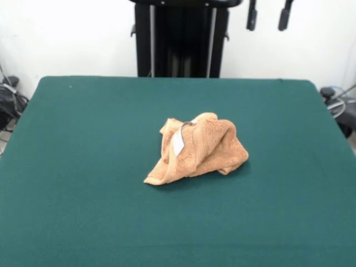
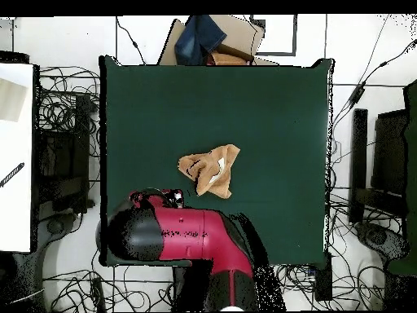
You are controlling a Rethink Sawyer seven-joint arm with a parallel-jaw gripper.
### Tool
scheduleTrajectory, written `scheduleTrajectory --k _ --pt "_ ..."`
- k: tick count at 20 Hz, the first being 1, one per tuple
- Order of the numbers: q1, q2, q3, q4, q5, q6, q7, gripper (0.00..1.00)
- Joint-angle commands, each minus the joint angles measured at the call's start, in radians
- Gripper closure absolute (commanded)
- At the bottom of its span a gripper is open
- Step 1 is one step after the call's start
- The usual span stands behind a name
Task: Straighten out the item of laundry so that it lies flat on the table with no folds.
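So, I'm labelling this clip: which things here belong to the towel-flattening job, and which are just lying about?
Job:
- towel, crumpled
- green table
- gripper, drawn back, open

Lying about:
- cardboard and blue cloth beyond the table's edge
- cables on the floor

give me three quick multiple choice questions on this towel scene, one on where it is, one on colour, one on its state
1. Where does the towel lie on the table?
A. near the middle
B. hanging off an edge
C. in a corner

2. What colour is the table top?
A. white
B. dark green
C. red

3. In what state is the towel?
A. spread flat
B. neatly folded in a square
C. crumpled in a heap

Answers:
1. A, green table top shows on all sides of it in both views.
2. B, the felt-like top is dark green.
3. C, it stands bunched up with folds, its white label showing.
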Motion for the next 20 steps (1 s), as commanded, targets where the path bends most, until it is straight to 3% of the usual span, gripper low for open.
scheduleTrajectory --k 1,12,20 --pt "-0.012 0.068 0.018 -0.030 0.021 -0.017 0.173 0.00" --pt "-0.014 0.135 0.028 -0.102 0.033 -0.002 0.173 0.00" --pt "-0.046 0.201 0.062 -0.108 0.044 -0.078 0.152 0.00"
